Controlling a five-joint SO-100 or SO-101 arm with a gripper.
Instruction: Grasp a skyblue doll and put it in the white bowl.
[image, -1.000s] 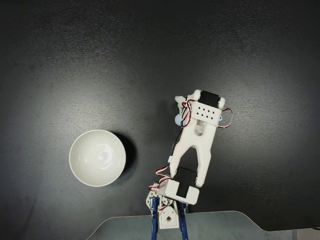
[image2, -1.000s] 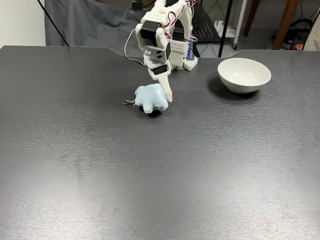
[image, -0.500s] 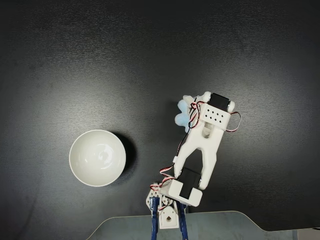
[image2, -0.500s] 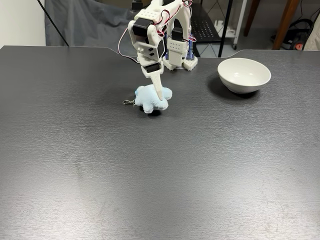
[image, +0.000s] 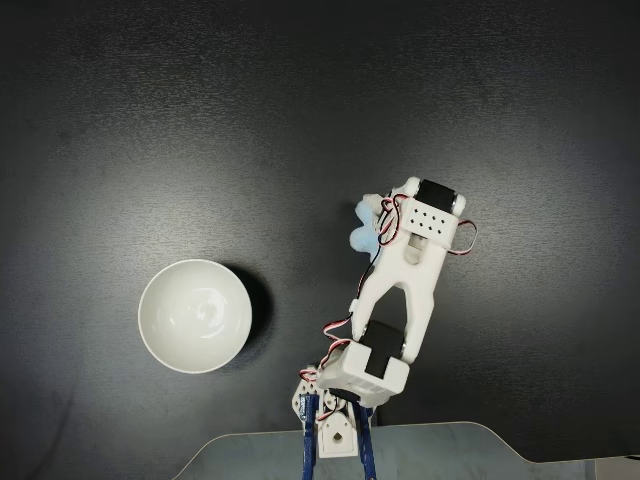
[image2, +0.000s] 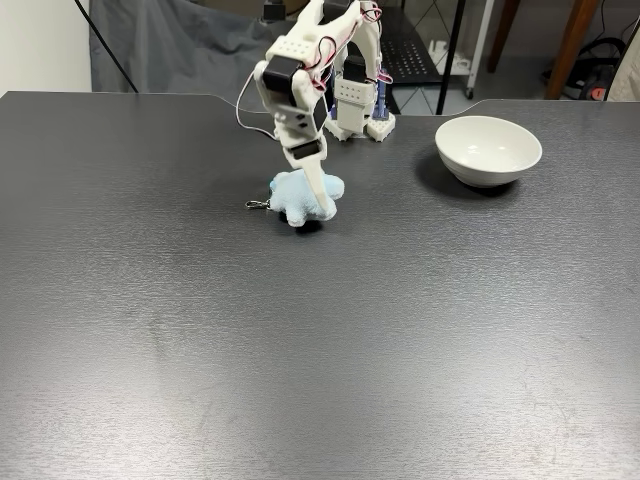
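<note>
The skyblue doll (image2: 304, 198) is seen lying on the dark tabletop (image2: 300, 340), a little way in from the far edge in a fixed view taken from the front, close before the arm's base (image2: 357, 100). Its small metal clasp (image2: 257, 204) is stretched out on the surface toward the left edge in that view. The pincer (image2: 318, 203) is lowered steeply onto the doll, one white finger (image2: 314, 185) standing in front of the plush. How far the jaws stand apart, and whether the doll is clamped between them, cannot be told, since the second finger is hidden behind the first and the plush.

In a fixed view from above, only a pale-blue edge of the doll (image: 364, 228) is shown beside the arm's wrist.

The white bowl (image2: 489, 149) is placed upright toward the far right corner in the front view, well apart from the doll, with its smooth inside bare (image: 195, 315).
</note>
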